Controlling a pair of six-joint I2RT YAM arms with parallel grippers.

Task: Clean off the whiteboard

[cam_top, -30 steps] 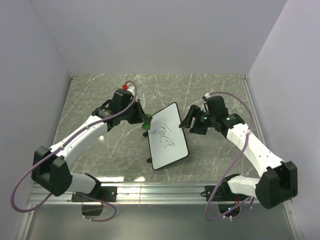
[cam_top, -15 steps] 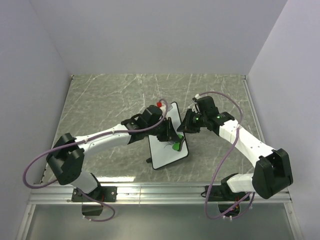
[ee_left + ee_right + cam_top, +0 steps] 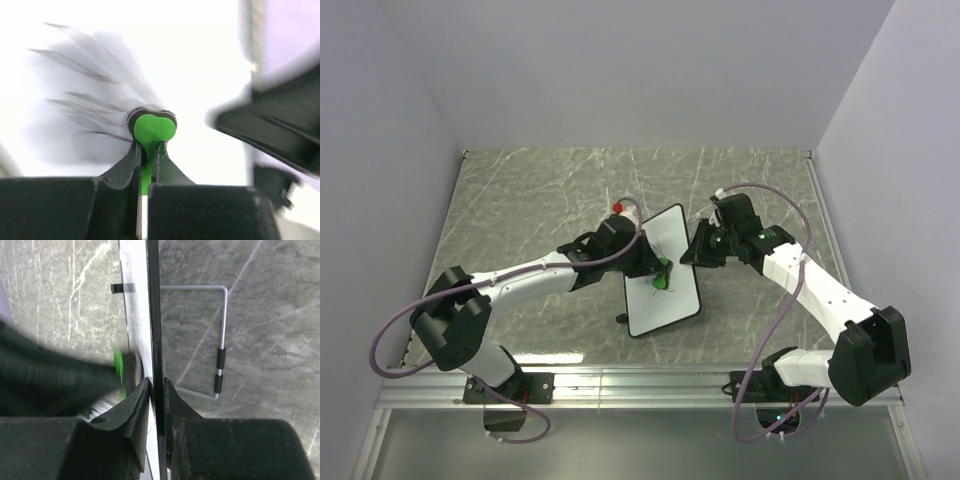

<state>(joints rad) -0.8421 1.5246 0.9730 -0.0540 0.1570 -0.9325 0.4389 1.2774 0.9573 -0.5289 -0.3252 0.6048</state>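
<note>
Reaching in from the left, the left gripper (image 3: pixel 655 271) has its jaws closed on the stem of a small green plastic eraser (image 3: pixel 154 129). The eraser's rounded head sticks out just past the fingertips, and its dark backing meets the surface in front of them. That surface is the flat white rectangular whiteboard with a thin black frame (image 3: pixel 670 305), which fills the space ahead of these jaws in the left wrist view. Blurred grey scribbles (image 3: pixel 85 95) fan out above and to the left of the jaws, too smeared to read.

Seen from above, the whiteboard rests at a slant on the grey marble-patterned table (image 3: pixel 520 200), directly between the two grippers. The eraser is near the board's middle.

On the far side, the right gripper (image 3: pixel 156 390) is clamped on the whiteboard's edge, one finger on each face, with the black frame running straight ahead from between the jaws. To the left of these jaws the green eraser shows as a blur against the white face. To their right a bent silver wire stand with black sleeves (image 3: pixel 223 330) lies on the table behind the board.
</note>
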